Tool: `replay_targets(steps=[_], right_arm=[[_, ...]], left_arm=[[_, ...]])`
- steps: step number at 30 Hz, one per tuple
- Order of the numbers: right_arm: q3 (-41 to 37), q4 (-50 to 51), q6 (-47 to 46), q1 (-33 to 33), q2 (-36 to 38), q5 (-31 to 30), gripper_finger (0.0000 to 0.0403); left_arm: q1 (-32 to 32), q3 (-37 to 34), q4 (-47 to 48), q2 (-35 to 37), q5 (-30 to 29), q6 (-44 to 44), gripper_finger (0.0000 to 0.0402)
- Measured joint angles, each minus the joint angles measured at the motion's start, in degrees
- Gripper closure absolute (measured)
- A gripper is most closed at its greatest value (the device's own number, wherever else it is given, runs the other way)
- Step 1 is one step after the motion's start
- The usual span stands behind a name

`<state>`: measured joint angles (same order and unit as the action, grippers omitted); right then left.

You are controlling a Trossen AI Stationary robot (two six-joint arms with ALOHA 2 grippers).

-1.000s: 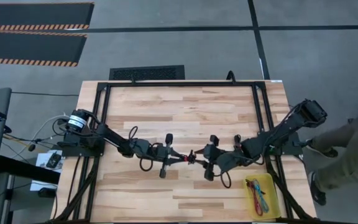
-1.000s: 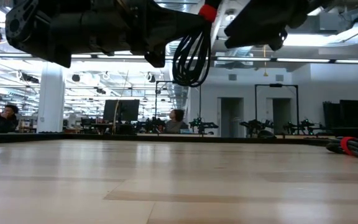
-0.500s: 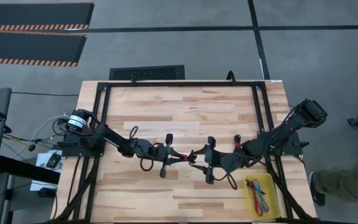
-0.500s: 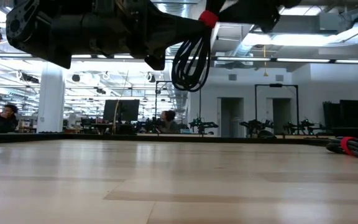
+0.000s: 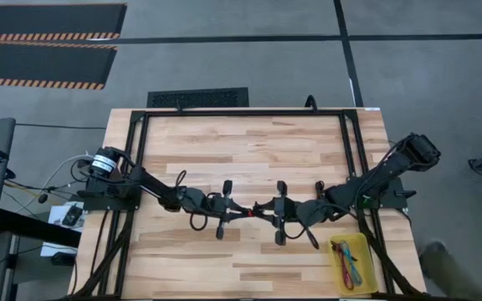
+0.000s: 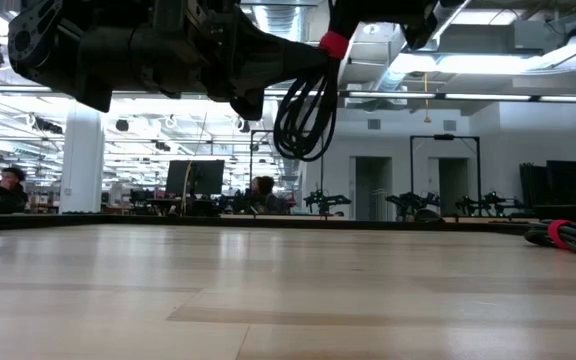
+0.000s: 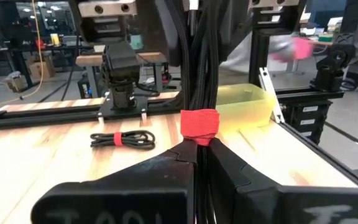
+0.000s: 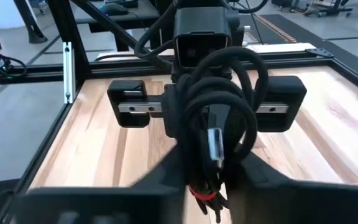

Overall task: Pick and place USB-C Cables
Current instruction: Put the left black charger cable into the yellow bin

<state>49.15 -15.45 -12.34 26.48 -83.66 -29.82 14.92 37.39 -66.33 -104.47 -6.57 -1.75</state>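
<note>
A black USB-C cable bundle point(image 5: 253, 211) with a red band point(image 7: 199, 123) hangs in the air over the table's middle, between both grippers. My left gripper point(image 5: 239, 211) reaches in from the table's left and is shut on it. My right gripper point(image 5: 266, 211) faces it from the table's right, its fingers closed in around the same bundle point(image 8: 219, 112). A second black bundle with a red band point(image 7: 122, 138) lies flat on the wood farther right. A dark red and a teal cable point(image 5: 346, 263) lie in the yellow bin point(image 5: 360, 242). My left gripper pinches the black bundle between its two fingers just beside the red band point(image 7: 199, 127), coming level from the table's left. The bundle is lifted clear, and its loops point(image 6: 303, 110) hang below the fingers. My right gripper meets the same bundle from the table's right, its fingers point(image 8: 253, 174) on either side of the strands near the red band point(image 8: 204, 190). The loops and a silver plug point(image 8: 213, 143) stick out past the fingertips. The bundle itself hides the exact spot.
The yellow bin point(image 7: 244, 102) stands at the table's near right corner. A black metal frame point(image 5: 141, 167) runs along the table's edges. Bare wood point(image 5: 241, 142) lies on the far side of the arms. People and desks show in the room behind.
My right gripper has risen a little, its fingers closing in on the hanging bundle. The left gripper has stayed where it was, with the bundle swinging slightly below it.
</note>
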Motion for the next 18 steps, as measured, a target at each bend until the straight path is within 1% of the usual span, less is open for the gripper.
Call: replay_targets(steps=[1, 2, 5, 8, 10, 12, 15, 18], right_arm=[[0.0, 0.42, 0.08, 0.0, 0.0, -0.01, 0.0349], [0.0, 0.75, 0.35, 0.0, 0.0, -0.08, 0.0353], [0.04, 1.36, 0.43, 0.0, 0.04, -0.12, 0.0353], [0.09, 3.03, 0.03, 0.02, 1.06, 0.47, 0.0353], [1.21, 7.65, -2.39, -0.05, 2.53, 2.78, 0.0353], [2.56, 14.49, -5.94, -0.44, 4.6, 5.83, 0.0353], [5.25, 26.92, -11.22, -0.72, 7.78, 9.23, 0.0353], [7.59, 39.47, -17.74, -0.73, 10.63, 13.57, 0.0353]], left_arm=[[-0.02, -0.02, 0.16, -0.04, -0.15, 0.04, 0.0401], [-0.02, -0.02, 0.24, -0.08, -0.15, 0.05, 0.0401], [-0.02, -0.02, 0.68, -0.08, -0.17, 0.08, 0.0395], [-0.02, 0.0, 1.19, -0.08, -0.38, 0.09, 0.0369], [-0.02, 0.02, 1.77, -0.04, -0.31, 0.88, 0.0344], [-0.02, 0.02, 2.82, -0.04, -0.33, 1.76, 0.0318], [-0.01, 0.02, 4.2, -0.04, -0.94, 1.87, 0.0283], [-0.02, 0.02, 6.42, -0.02, -1.79, 1.85, 0.0258]])
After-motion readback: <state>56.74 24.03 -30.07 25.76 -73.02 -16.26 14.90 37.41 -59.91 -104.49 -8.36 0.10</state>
